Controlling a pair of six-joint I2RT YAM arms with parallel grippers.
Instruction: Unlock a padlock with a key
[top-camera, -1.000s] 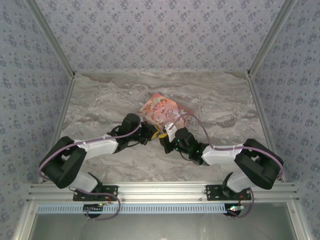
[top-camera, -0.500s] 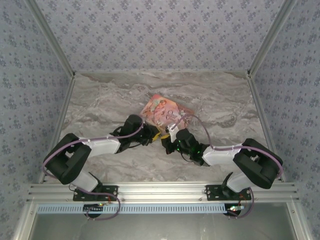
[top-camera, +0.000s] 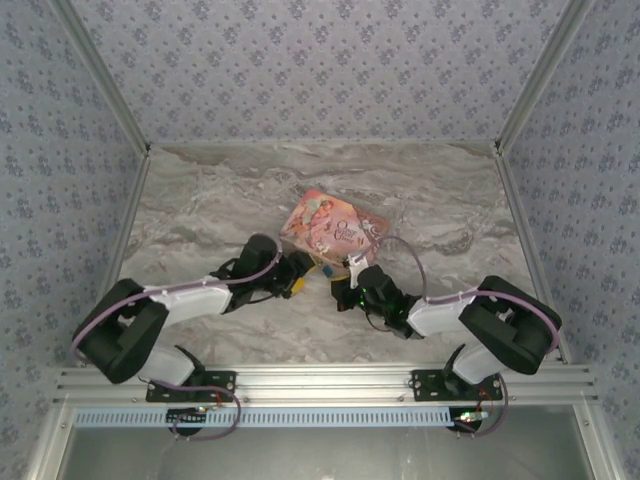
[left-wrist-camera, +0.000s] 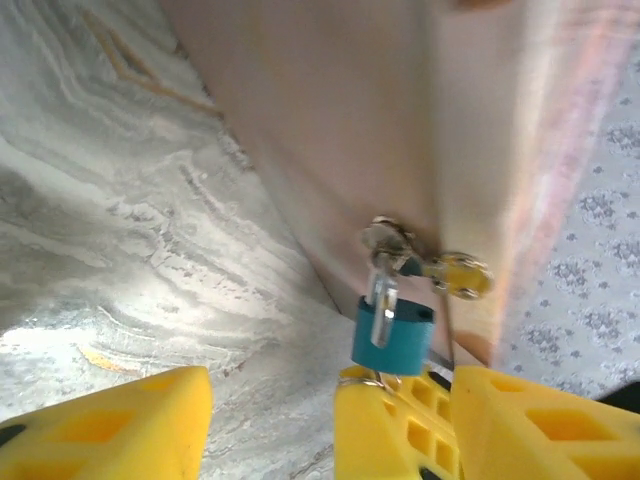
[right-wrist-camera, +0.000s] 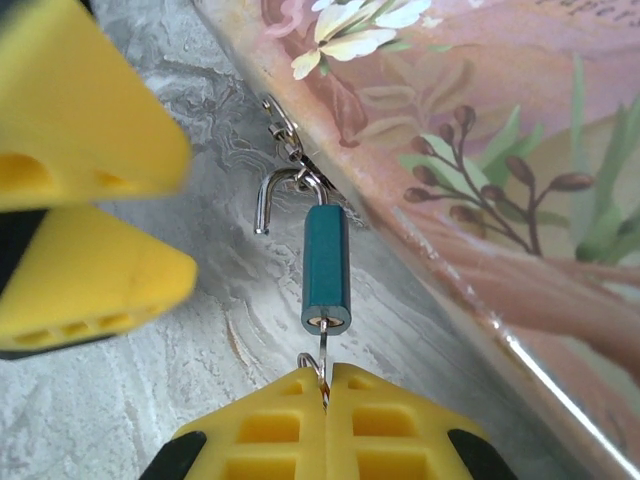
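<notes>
The teal padlock (right-wrist-camera: 326, 270) hangs from the clasp of the pink box (right-wrist-camera: 480, 150). Its silvery shackle (right-wrist-camera: 275, 195) is swung out, the free end clear of the body. The key (right-wrist-camera: 323, 362) is in the keyhole at the padlock's bottom, and my right gripper (right-wrist-camera: 325, 400) is shut on it. In the left wrist view the padlock (left-wrist-camera: 392, 338) hangs just beyond my left gripper (left-wrist-camera: 325, 400), which is open and touches nothing. My left gripper's fingers (right-wrist-camera: 85, 95) stand apart to the left of the padlock. From above, the left gripper (top-camera: 297, 276) and right gripper (top-camera: 346, 284) face each other below the box.
The pink illustrated box (top-camera: 333, 228) lies mid-table on the marble top (top-camera: 200, 210), right behind both grippers. A metal clasp (left-wrist-camera: 460, 275) sticks out of its side. Patterned walls (top-camera: 90, 150) close in the table on three sides.
My left gripper has opened and let go of the padlock, drawing back a little toward the near edge. The right gripper stays shut on the key.
</notes>
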